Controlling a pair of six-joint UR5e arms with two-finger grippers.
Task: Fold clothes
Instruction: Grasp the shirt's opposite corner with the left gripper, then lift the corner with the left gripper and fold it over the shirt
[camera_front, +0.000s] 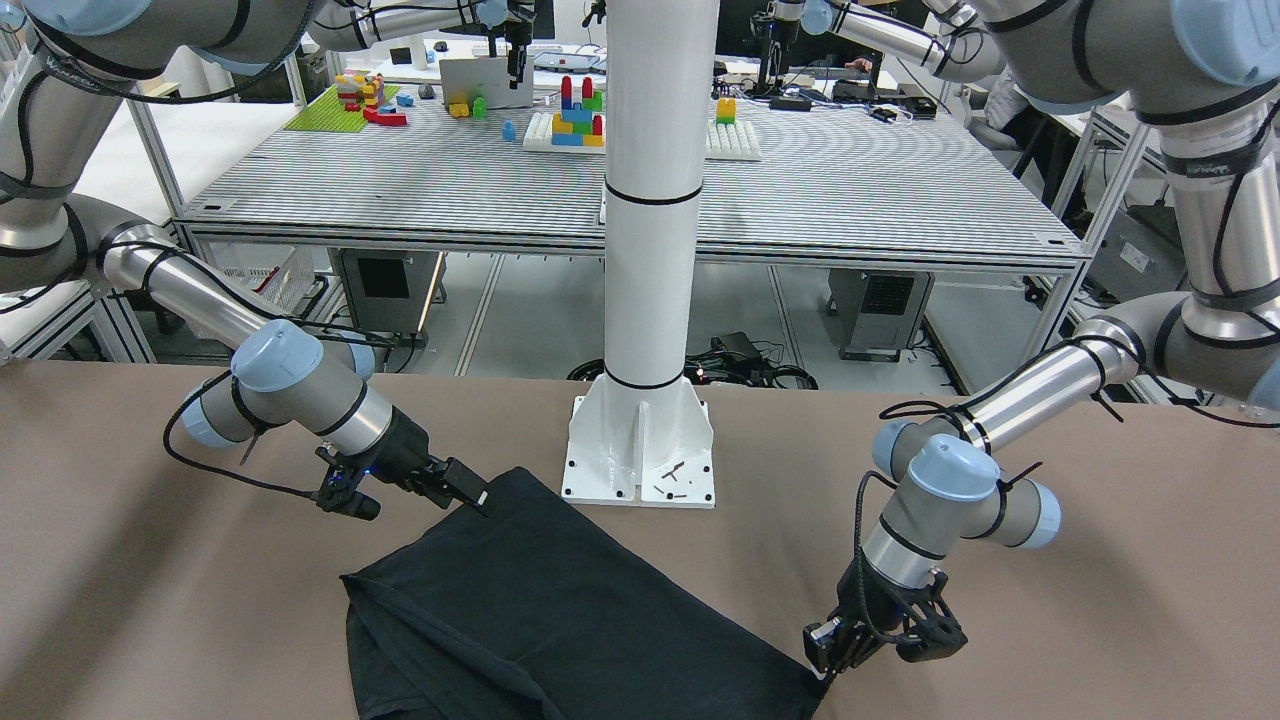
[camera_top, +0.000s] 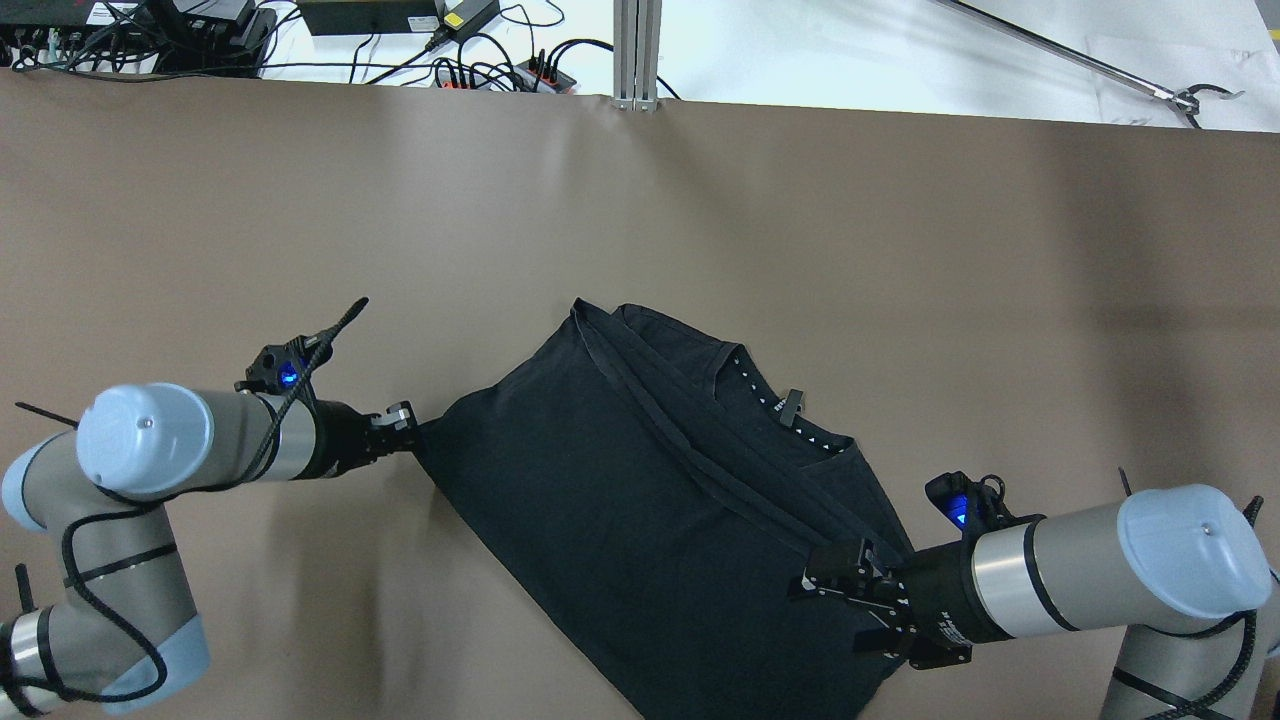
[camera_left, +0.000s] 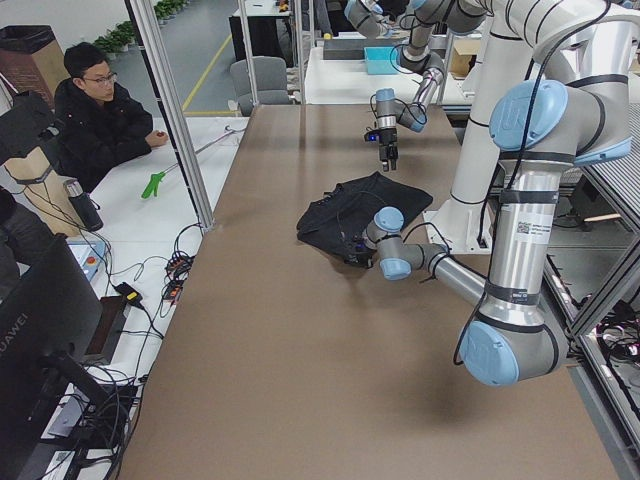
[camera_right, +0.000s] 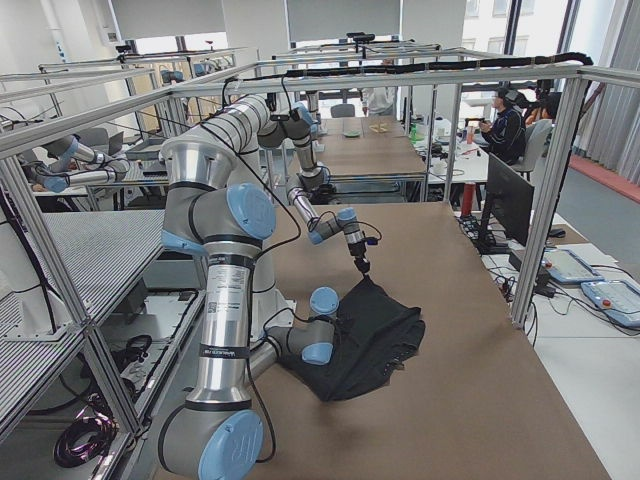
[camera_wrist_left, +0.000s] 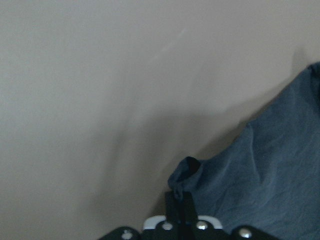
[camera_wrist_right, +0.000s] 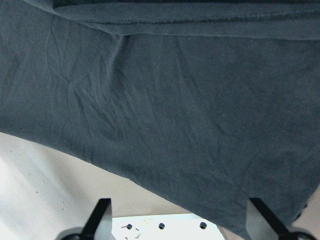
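Before you: black garment (camera_top: 640, 500) lies partly folded on brown table (camera_top: 900, 250), just beside white pillar's base (camera_front: 640, 465). Your left gripper (camera_top: 410, 437) clamped on one corner; your right gripper (camera_front: 480, 495) at opposite corner, jaws spread wide.

Long table (camera_top: 900, 250), plain brown matte top. One black shirt (camera_top: 620, 500) lies on it mid-table, set diagonally, partly folded over itself, neckline and label facing away from the robot. White pillar's base plate (camera_front: 600, 470) stands at the robot-side edge, just beside a shirt corner. Small dark bits (camera_front: 672, 472) lie on the plate.
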